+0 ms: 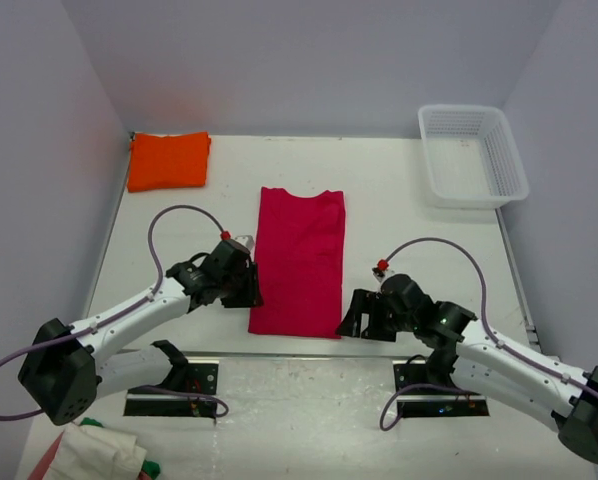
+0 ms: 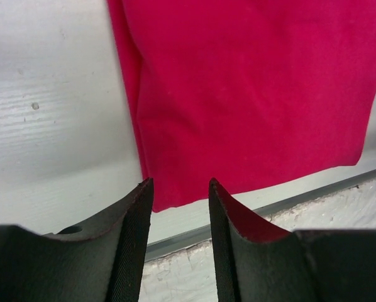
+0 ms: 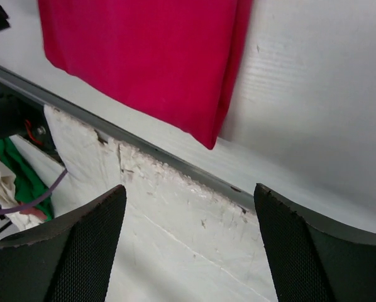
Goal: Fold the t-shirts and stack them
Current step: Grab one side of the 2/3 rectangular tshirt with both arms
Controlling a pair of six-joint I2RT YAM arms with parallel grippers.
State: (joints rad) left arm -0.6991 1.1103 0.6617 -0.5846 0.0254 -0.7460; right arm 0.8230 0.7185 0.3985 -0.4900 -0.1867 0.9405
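The crimson-red t-shirt [image 1: 299, 262] lies flat in the middle of the table, folded into a long strip with its collar to the back. The orange t-shirt [image 1: 169, 160] lies folded at the back left corner. My left gripper [image 1: 249, 287] is open and empty, just off the red shirt's near left edge; in the left wrist view [image 2: 180, 189] the shirt's near left corner [image 2: 251, 94] lies just past the fingertips. My right gripper [image 1: 353, 320] is open wide and empty beside the shirt's near right corner [image 3: 144, 56], over the table's near edge.
A white mesh basket [image 1: 472, 155] stands at the back right. The table's metal front rail [image 3: 144, 148] runs under the right gripper. A heap of white, green and red cloth [image 1: 99, 450] lies off the table at the near left.
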